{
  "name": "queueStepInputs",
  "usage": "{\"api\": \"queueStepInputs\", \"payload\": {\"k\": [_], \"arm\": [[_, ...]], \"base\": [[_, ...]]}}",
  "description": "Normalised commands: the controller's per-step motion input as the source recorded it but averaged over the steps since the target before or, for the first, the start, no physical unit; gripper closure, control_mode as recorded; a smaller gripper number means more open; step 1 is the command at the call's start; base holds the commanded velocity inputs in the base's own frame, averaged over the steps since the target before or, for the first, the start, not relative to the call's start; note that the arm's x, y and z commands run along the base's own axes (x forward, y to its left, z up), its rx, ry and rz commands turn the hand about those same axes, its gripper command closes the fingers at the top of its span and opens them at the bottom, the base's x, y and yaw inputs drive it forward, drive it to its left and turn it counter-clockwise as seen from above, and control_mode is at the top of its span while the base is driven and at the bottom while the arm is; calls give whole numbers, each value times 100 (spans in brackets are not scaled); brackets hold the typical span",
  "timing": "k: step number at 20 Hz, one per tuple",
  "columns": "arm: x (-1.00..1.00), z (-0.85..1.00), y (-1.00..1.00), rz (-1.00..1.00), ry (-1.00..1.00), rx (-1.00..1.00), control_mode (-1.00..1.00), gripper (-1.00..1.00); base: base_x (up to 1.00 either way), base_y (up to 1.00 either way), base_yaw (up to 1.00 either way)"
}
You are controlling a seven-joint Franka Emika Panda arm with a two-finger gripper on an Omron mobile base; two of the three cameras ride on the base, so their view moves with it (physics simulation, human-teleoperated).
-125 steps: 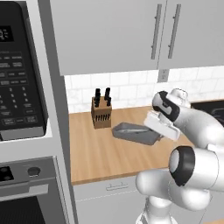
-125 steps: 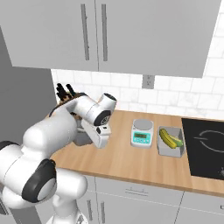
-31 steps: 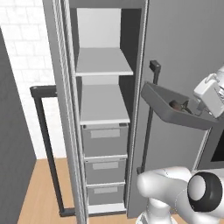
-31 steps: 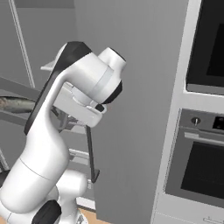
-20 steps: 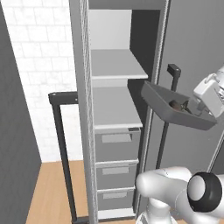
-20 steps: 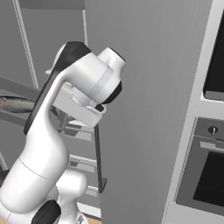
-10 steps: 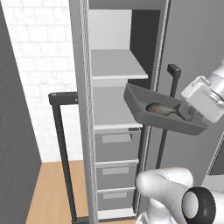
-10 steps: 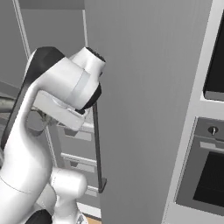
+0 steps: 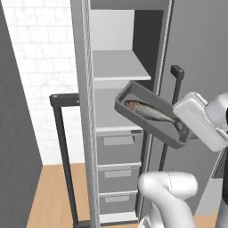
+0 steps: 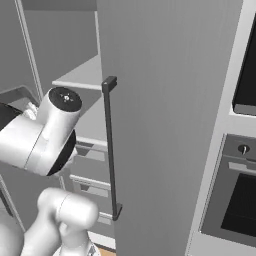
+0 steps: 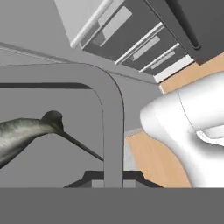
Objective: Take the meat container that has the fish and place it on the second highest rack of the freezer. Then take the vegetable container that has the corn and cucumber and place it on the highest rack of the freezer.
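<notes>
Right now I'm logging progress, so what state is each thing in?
freezer: door open, shelves bare, drawers shut.
meat container: held in the air, tilted, at the freezer's opening, not yet on a rack.
fish: lying inside the container.
gripper: shut on the container's rim.
</notes>
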Motion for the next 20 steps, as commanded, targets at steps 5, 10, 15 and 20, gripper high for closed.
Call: {"api": "queueStepInputs", "payload": {"k": [5, 10, 15, 20], "arm": [[0, -60, 61, -76, 1, 0, -100, 100], [26, -35, 44, -63, 3, 0, -100, 100], [60, -1, 2, -22, 10, 1, -100, 100], [66, -16, 3, -3, 11, 0, -100, 100]], "base": [[0, 0, 0], [0, 0, 0], [0, 0, 0], [0, 0, 0]]}}
